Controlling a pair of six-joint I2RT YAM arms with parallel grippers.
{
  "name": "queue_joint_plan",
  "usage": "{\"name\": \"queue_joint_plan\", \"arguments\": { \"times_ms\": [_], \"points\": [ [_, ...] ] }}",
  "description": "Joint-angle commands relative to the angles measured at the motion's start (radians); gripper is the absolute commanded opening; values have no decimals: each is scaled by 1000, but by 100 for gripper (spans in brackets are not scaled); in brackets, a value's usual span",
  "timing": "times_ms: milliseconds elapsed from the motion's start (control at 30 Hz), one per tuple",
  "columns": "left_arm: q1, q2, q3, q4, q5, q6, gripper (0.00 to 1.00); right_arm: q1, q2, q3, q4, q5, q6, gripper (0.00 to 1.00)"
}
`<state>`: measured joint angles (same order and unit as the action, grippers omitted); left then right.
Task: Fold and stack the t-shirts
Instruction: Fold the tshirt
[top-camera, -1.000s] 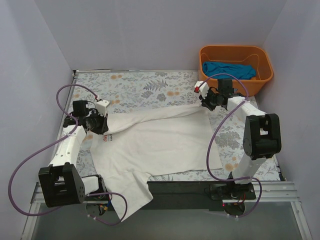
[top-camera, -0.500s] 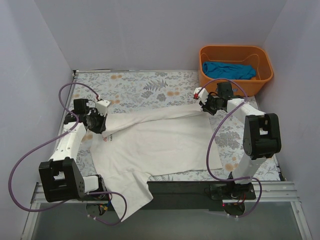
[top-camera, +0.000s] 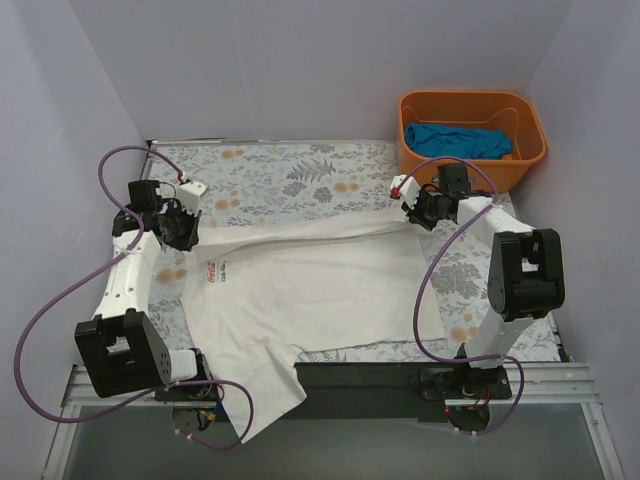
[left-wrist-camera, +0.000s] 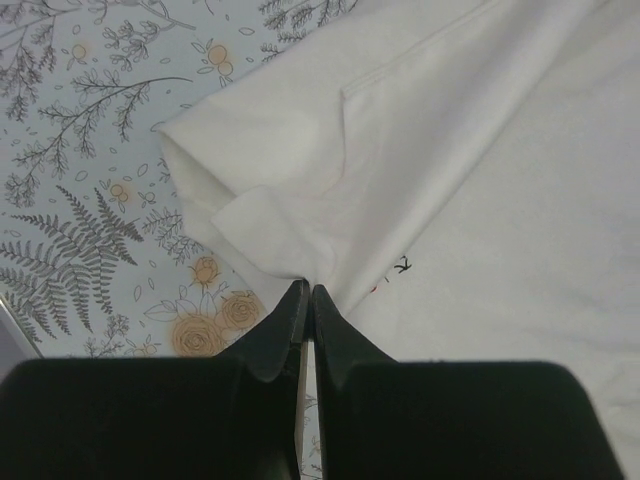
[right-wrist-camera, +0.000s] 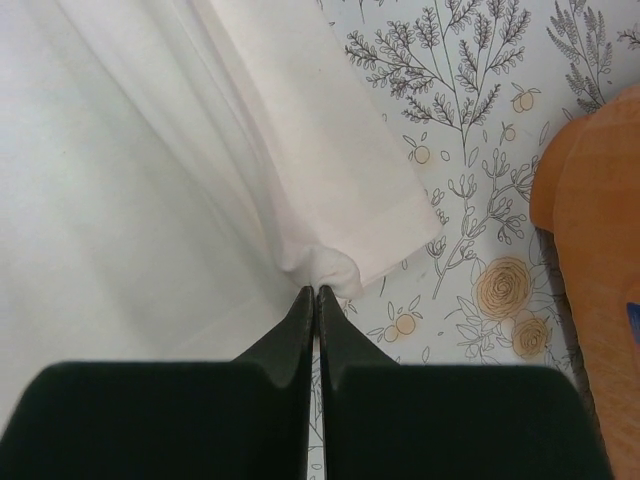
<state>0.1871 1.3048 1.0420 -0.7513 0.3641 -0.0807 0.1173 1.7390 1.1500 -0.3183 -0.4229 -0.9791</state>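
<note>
**White t-shirt stretched between both grippers**

The left gripper (top-camera: 180, 226) has shifted toward the table's far left corner, drawing the far edge of the white t-shirt (top-camera: 320, 285) straighter. Its jaws are pressed together on a fold of cloth at the shirt's left sleeve. The right gripper (top-camera: 414, 212), just beside the orange basket (top-camera: 523, 168) at the far right corner, is likewise clamped on the far corner of the bottom hem. The shirt lies spread across the middle of the table (top-camera: 290, 175), one part overhanging the near edge. A teal-blue t-shirt (top-camera: 455, 140) lies inside the basket.
</note>
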Motion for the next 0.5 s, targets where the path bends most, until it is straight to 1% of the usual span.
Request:
{"name": "queue_joint_plan", "arguments": {
  "times_ms": [0,100,133,200,267,300,467],
  "points": [
    [5,-35,84,-43,24,15,0,-7,-71,24,-21,-14,6,1],
    [5,-32,121,-69,30,19,0,-7,-91,22,-39,-22,7,1],
    [5,-30,122,-82,33,42,0,-8,-96,14,-41,-22,2,1],
    [3,-35,95,-103,35,73,0,-7,-102,-12,-48,-27,-12,1],
    [5,-52,58,-91,19,130,0,-8,-99,-29,-51,-31,-20,1],
    [3,-56,17,-82,15,140,0,-7,-96,-42,-53,-30,-21,1],
    [5,-38,-65,-62,-10,183,0,-5,-61,-58,-54,-17,-32,1]
  ]
}}
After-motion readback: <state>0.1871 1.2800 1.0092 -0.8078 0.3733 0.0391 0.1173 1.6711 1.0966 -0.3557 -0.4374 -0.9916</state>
